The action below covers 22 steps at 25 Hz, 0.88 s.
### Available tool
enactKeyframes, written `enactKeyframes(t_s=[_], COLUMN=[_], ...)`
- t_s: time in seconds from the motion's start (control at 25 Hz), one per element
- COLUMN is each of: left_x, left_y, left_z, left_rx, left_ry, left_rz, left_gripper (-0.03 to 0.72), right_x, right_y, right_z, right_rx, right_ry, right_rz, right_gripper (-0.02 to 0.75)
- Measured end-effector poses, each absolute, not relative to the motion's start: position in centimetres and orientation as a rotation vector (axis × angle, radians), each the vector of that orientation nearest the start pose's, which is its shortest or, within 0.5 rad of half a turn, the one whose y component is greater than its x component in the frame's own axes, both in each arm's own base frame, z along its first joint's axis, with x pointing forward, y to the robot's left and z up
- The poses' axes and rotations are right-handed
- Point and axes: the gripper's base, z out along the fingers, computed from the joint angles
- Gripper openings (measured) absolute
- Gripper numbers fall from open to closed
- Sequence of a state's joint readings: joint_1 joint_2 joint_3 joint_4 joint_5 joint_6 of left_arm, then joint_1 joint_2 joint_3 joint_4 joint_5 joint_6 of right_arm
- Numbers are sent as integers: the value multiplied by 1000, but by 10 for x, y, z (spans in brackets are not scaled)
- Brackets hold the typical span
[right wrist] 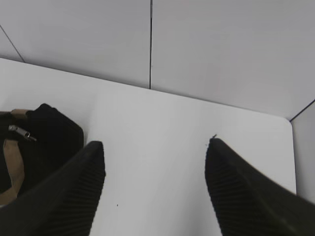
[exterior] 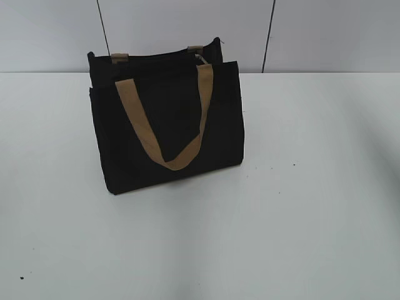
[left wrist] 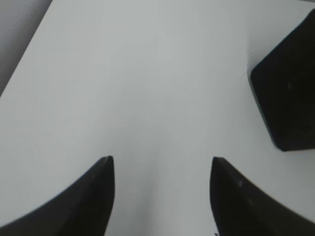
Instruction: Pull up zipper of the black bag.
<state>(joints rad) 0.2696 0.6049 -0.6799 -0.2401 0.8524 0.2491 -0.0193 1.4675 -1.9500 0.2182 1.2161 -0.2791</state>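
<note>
The exterior view looks down at a slant, from the front, onto the worktop (exterior: 300,219), the black bag (exterior: 169,125) upper centre. Each wrist view peers close past its end effector: the left (left wrist: 162,162) catches the bag at right frame edge, the right (right wrist: 155,145) at lower left.

Left claw (left wrist: 161,164) and right claw (right wrist: 155,147) both spread, empty

Lab-like test bench: bare white table (exterior: 312,219), grey panelled wall (exterior: 187,25)
</note>
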Motion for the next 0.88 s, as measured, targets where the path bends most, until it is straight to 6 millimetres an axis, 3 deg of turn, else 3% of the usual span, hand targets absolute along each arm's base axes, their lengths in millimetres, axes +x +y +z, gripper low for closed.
enactKeyframes(t_s=[0.12, 0.32, 0.48, 0.64, 0.88], left_x=[87, 73, 69, 70, 68], left_y=[6, 2, 0, -4, -15], left_z=[312, 300, 290, 290, 289], left_rx=[-93, -82, -63, 60, 306], left_ry=[2254, 2280, 2300, 2291, 2284], left_rz=[-19, -29, -29, -36, -96], left_gripper=[465, 461, 458, 457, 455], right_x=[260, 216, 176, 127, 76], right_y=[14, 14, 14, 15, 19], right_z=[491, 423, 381, 344, 294], right_rx=[-322, -324, -300, -289, -276], right_ry=[2233, 2416, 2421, 2411, 2397], right_rz=[110, 146, 142, 141, 197], right_gripper=[493, 493, 493, 493, 492])
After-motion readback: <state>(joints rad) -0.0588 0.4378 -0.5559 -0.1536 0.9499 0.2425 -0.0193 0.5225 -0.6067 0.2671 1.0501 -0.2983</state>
